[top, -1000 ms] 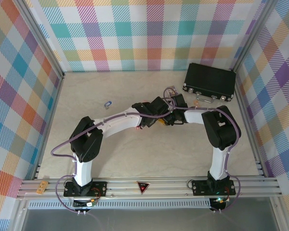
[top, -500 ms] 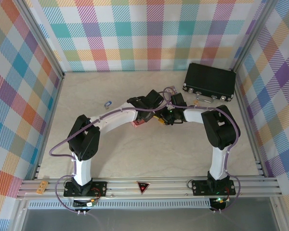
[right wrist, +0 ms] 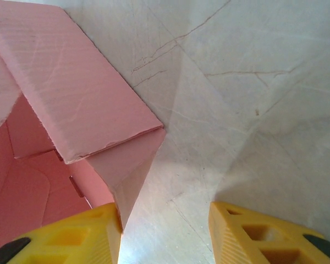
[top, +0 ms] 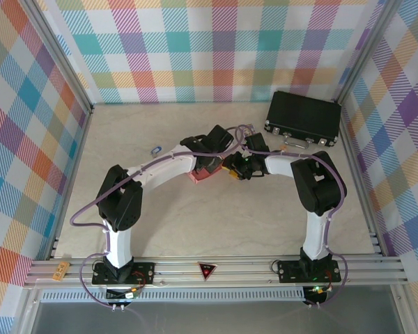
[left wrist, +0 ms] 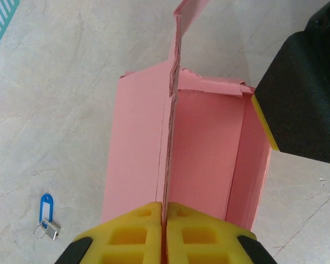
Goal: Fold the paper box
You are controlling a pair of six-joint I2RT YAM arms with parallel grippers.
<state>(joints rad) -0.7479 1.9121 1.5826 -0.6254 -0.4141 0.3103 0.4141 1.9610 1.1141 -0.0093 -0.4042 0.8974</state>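
Observation:
The salmon-pink paper box lies mid-table between both grippers, partly formed and open on top. In the left wrist view the paper box shows its hollow inside, and my left gripper is shut on a thin upright flap that rises edge-on from the box. My right gripper is open over bare table, its left finger touching a folded corner of the paper box. In the top view the left gripper and right gripper sit close together at the box.
A large black hard case sits at the back right. A small blue key tag lies left of the arms, seen as a tag with a metal ring in the left wrist view. Checked walls enclose the marble-look table.
My left gripper has moved toward the back and slightly left, lifting the flap. More of the pink box now shows at its near-left side. The right arm barely moved.

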